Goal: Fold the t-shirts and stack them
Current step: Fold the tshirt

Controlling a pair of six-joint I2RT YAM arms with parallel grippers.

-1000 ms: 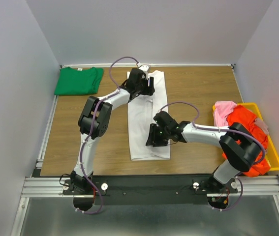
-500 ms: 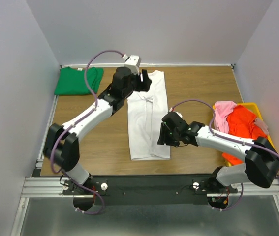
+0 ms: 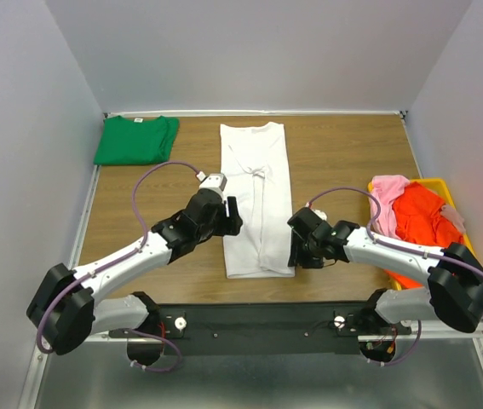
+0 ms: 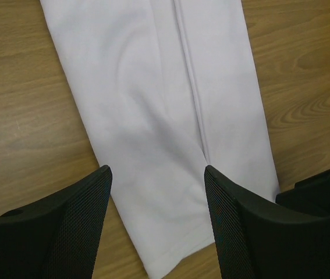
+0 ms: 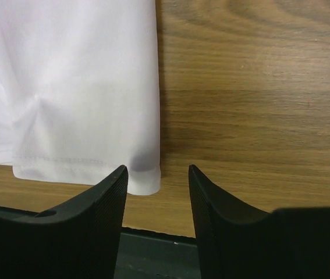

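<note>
Top external shows the white tee (image 3: pixel 256 200) lying as a long folded strip mid-surface (image 3: pixel 343 153), with the green tee (image 3: pixel 136 139) folded at the far-left corner. Both open and empty, the left fingers (image 4: pixel 240 232) and right fingers (image 5: pixel 95 215) flank its near end.

two arms are bolted to a black base bar (image 3: pixel 258 328) — the left arm (image 3: pixel 126 260) at its left end, the right arm (image 3: pixel 394 247) at its right end. each has silver-white links between bulky black joint housings, with a thin purple cable (image 3: pixel 169 164) looping beyond the bar. the left gripper (image 4: pixel 156 171) and right gripper (image 5: pixel 158 168) have black fingers (image 4: pixel 66 226) with a fine dotted texture. white round knobs (image 3: pixel 181 323) sit on the bar.
</note>
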